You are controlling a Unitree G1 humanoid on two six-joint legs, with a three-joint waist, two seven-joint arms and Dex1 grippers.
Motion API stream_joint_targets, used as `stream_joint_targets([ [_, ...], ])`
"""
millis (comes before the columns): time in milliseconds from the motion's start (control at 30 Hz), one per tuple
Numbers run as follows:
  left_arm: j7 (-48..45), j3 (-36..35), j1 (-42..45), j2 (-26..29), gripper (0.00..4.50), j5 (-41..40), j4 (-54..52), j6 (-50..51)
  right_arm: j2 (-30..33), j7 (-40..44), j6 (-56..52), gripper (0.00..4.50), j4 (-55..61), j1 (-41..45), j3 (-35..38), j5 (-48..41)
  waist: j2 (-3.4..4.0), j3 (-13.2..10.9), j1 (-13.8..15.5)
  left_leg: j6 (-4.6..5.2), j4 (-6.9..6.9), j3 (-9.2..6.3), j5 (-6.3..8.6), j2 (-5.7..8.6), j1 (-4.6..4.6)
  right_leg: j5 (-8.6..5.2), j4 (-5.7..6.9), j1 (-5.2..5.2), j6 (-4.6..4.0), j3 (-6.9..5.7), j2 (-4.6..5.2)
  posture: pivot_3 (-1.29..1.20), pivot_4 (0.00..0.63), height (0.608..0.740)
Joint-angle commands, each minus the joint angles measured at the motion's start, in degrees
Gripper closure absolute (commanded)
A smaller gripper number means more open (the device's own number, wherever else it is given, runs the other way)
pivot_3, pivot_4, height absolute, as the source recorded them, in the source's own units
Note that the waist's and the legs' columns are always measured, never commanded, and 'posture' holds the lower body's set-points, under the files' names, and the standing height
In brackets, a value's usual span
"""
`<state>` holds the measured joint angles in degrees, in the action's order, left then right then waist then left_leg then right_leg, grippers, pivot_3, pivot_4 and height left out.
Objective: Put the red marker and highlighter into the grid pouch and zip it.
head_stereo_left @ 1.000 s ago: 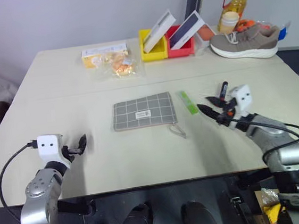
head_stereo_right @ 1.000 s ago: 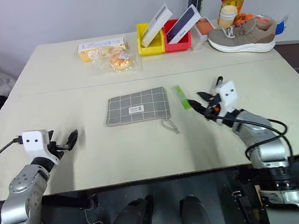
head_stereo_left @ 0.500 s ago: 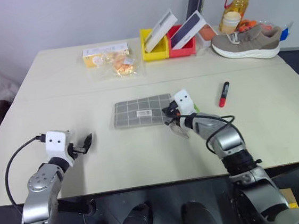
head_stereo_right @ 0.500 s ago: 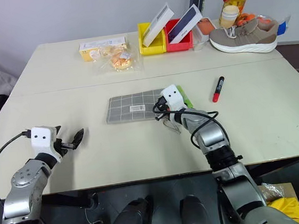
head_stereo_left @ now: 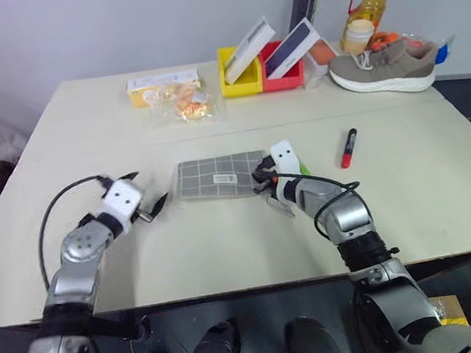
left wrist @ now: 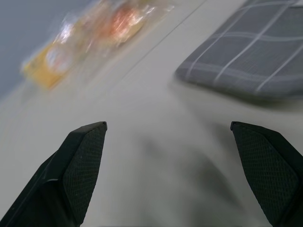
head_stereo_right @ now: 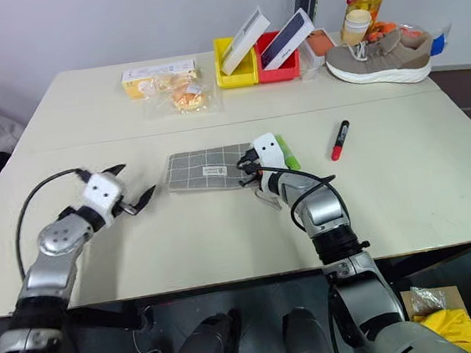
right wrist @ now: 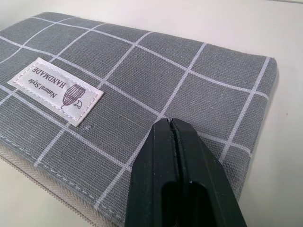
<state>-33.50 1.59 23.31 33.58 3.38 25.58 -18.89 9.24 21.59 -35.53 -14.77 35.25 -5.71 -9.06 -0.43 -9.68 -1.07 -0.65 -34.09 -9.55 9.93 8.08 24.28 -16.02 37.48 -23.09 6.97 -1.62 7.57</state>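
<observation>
Grid pouch (right wrist: 142,90) under closed right claw (right wrist: 171,124) tips.

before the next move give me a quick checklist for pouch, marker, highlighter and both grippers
1. Pouch flat on the table: ok.
2. Pouch zipper open for loading: cannot tell; the seam seen in the right wrist view looks shut.
3. Right gripper shut over the pouch's right end: ok, but a hold on fabric: cannot tell.
4. Left gripper open, just left of the pouch, apart from it: ok.
5. Marker in the pouch: not ok, it lies on the table to the right.
6. Highlighter in the pouch: not ok, beside the pouch, partly behind the right gripper.
</observation>
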Motion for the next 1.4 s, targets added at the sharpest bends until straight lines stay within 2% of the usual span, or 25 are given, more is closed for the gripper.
stream_joint_targets([
  [33,-2.3,4.7,5.5,1.3,0.00,5.1,10.5,-13.1,-0.8,-0.2,-0.7,4.46,0.4,-0.8,-1.5,1.1,0.00,0.0,-0.1,0.00,0.02,0.00,0.00,0.00,0.00,0.00,0.01,0.00,0.00,0.00,0.00,0.00,0.150,0.740],
  [200,-1.5,8.6,13.9,1.1,0.00,9.7,24.9,-24.4,-1.3,-0.9,-1.0,4.46,2.0,-1.9,-1.3,1.4,-0.02,0.0,0.0,-0.02,0.03,-0.01,-0.03,0.02,0.00,0.01,0.07,0.03,0.01,0.01,0.00,0.00,0.150,0.740],
  [400,2.5,10.3,20.9,0.3,0.00,13.1,35.5,-32.4,-1.8,-1.7,-1.3,4.46,3.9,-3.7,-2.1,2.4,-0.04,0.0,-0.1,0.00,-0.02,-0.03,-0.03,0.05,-0.01,0.03,0.11,0.09,0.07,0.01,0.00,0.00,0.150,0.740],
  [500,3.8,10.5,22.7,-0.3,0.93,13.6,38.3,-34.7,-2.0,-1.8,-1.4,4.50,4.2,-3.9,-2.3,2.7,-0.04,0.0,-0.1,0.00,-0.02,-0.03,-0.04,0.06,-0.01,0.03,0.14,0.15,0.08,0.01,0.00,0.00,0.150,0.740],
  [667,2.7,10.1,23.2,-1.4,3.55,12.4,39.7,-37.5,-1.9,-1.8,-1.4,4.50,4.4,-4.0,-2.4,2.9,-0.04,0.0,-0.2,0.00,-0.03,-0.03,-0.04,0.06,0.00,0.03,0.18,0.13,0.09,0.01,-0.01,0.00,0.150,0.740],
  [733,1.5,9.8,22.5,-1.5,4.42,11.5,39.4,-38.3,-1.8,-1.8,-1.2,4.50,4.4,-3.9,-2.4,3.0,-0.05,0.0,-0.2,0.00,-0.04,-0.03,-0.04,0.06,0.00,0.03,0.18,0.13,0.09,0.01,-0.01,0.00,0.150,0.740],
  [1000,-7.0,5.3,17.9,-3.3,4.42,0.8,34.2,-34.8,-1.6,-2.2,3.3,4.50,3.9,-2.4,-1.8,4.2,-0.04,0.0,-0.5,0.00,-0.05,-0.04,-0.04,0.05,0.00,0.03,0.20,0.12,0.09,0.01,-0.01,0.00,0.150,0.740],
  [1100,-9.9,2.8,11.7,-3.8,4.42,-5.4,25.7,-25.8,1.9,2.1,6.8,4.50,7.0,-1.5,-1.3,3.5,-0.03,0.0,-1.3,0.00,-0.05,-0.04,-0.05,0.06,0.04,0.03,0.22,0.09,0.09,0.02,0.01,0.00,0.150,0.740],
  [1200,-7.8,0.4,4.4,-4.4,4.50,-9.6,12.5,-14.1,6.5,5.5,7.5,3.60,10.2,-1.7,-1.2,3.6,-0.02,0.0,-1.5,0.00,-0.07,-0.03,-0.05,0.08,0.10,0.03,0.22,0.04,0.09,0.05,0.03,0.00,0.150,0.740],
  [1267,-6.3,-0.5,1.2,-4.5,4.50,-10.4,5.6,-8.2,8.1,6.3,7.2,2.63,11.2,-1.8,-0.9,3.3,-0.02,0.0,-1.5,0.00,-0.07,-0.04,-0.05,0.07,0.10,0.03,0.24,0.01,0.09,0.06,0.01,0.00,0.150,0.740],
  [1400,2.9,-3.7,-7.9,-6.8,4.50,-11.5,-11.6,8.9,12.4,9.5,2.2,0.47,16.8,-2.3,4.2,-1.5,-0.01,0.0,-1.5,0.00,-0.07,-0.03,-0.05,0.04,0.10,0.02,0.41,-0.09,0.07,0.16,0.00,0.00,0.150,0.740],
])
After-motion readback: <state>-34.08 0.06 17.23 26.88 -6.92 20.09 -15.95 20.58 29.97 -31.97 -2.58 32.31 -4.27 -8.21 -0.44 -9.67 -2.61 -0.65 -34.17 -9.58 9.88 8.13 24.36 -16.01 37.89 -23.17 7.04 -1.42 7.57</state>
